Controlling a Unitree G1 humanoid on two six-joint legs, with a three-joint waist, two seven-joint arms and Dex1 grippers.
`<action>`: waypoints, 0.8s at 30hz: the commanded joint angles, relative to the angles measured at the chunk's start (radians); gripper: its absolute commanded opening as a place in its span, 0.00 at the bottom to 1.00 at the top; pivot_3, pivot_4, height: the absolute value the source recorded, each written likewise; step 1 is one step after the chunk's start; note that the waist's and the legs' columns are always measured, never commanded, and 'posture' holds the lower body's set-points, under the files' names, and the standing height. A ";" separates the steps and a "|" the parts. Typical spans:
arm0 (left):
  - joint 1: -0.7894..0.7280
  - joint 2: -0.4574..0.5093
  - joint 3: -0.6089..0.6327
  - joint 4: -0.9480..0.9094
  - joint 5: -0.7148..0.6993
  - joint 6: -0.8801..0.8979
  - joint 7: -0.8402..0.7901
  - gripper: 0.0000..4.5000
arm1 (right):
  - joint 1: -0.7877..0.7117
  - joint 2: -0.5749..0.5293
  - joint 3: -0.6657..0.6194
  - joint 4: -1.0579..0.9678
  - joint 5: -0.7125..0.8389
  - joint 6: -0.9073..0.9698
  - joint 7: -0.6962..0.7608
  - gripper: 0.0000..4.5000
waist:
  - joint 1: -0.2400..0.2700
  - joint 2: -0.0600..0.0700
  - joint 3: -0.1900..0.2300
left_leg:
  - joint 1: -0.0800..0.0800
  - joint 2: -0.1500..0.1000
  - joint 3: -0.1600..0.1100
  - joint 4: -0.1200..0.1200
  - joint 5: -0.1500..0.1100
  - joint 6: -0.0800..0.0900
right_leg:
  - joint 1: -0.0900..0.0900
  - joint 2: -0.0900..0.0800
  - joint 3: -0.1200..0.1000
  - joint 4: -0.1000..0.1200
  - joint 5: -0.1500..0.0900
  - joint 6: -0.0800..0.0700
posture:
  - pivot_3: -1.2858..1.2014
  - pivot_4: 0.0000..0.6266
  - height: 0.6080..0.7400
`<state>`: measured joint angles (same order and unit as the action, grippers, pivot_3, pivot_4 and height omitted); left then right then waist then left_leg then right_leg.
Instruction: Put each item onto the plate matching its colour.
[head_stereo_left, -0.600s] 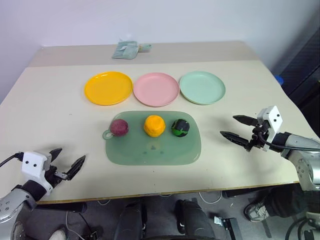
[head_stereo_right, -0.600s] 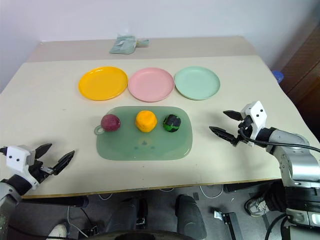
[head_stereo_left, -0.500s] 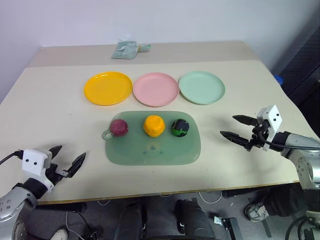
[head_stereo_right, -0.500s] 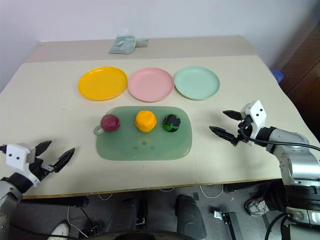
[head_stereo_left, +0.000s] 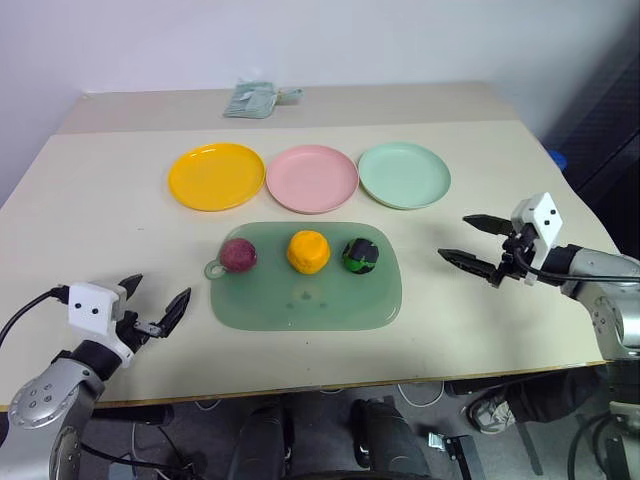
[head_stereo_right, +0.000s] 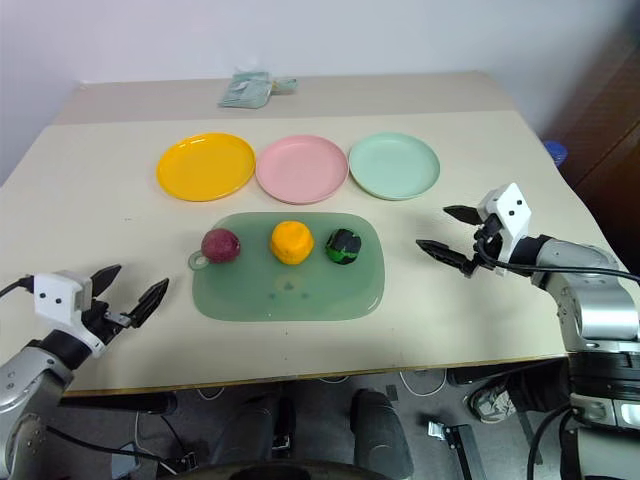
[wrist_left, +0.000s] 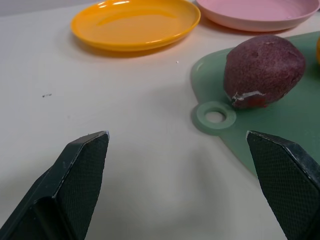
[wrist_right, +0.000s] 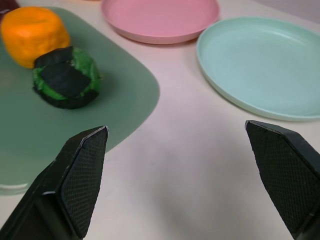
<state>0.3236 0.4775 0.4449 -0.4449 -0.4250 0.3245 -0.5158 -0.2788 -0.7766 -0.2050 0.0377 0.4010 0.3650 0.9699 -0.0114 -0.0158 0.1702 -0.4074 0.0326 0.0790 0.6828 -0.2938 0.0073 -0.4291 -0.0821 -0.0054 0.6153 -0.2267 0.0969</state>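
Three toy foods lie in a row on a translucent green tray (head_stereo_left: 300, 300): a dark red-purple ball (head_stereo_left: 238, 254), a lumpy orange one (head_stereo_left: 308, 251) and a green-and-black one (head_stereo_left: 360, 255). Behind the tray stand a yellow-orange plate (head_stereo_left: 216, 176), a pink plate (head_stereo_left: 312, 178) and a mint green plate (head_stereo_left: 404, 174), all bare. My left gripper (head_stereo_left: 155, 307) hovers open near the table's front left, pointing toward the purple ball (wrist_left: 262, 70). On the right, my right gripper (head_stereo_left: 468, 240) is open beside the tray, apart from the green-and-black toy (wrist_right: 66, 77).
A crumpled pale green cloth (head_stereo_left: 256, 99) lies at the far edge of the beige table (head_stereo_left: 100, 230). The table's front edge runs just behind my left gripper, and its right edge lies under my right arm.
My left gripper has moved forward and rightward, toward the tray. My right gripper has risen a little and edged toward the tray. The toys and plates have not moved.
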 joint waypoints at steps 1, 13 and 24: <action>-0.002 0.015 0.009 -0.032 -0.008 0.000 -0.002 1.00 | 0.032 0.026 -0.023 -0.089 0.012 -0.006 -0.047 1.00 | 0.000 0.000 0.000 | 0.000 0.000 0.000 0.000 0.000 0.000 | 0.000 0.000 0.000 0.000 0.000 0.000 | 0.52 0.24 1.00; -0.189 0.065 -0.089 0.047 -0.026 0.068 -0.053 1.00 | 0.137 0.082 -0.028 -0.315 0.074 0.077 -0.154 1.00 | -0.002 0.000 0.000 | 0.000 0.000 0.000 0.001 0.000 0.000 | 0.000 0.001 0.000 0.001 0.000 0.000 | 0.52 0.24 1.00; -0.392 0.074 -0.265 0.136 0.035 0.114 -0.058 1.00 | 0.185 0.100 0.126 -0.545 0.069 0.120 -0.174 1.00 | 0.002 0.000 0.000 | 0.000 -0.001 0.000 0.001 0.000 0.000 | 0.001 0.001 0.000 0.001 0.000 0.001 | 0.52 0.24 1.00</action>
<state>-0.0582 0.5400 0.1911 -0.3100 -0.4020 0.4328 -0.5699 -0.1011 -0.6827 -0.0798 -0.4567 0.4567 0.4818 0.8062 -0.0095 -0.0162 0.1698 -0.4070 0.0313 0.0786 0.6836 -0.2937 0.0073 -0.4284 -0.0807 -0.0055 0.6168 -0.2264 0.0976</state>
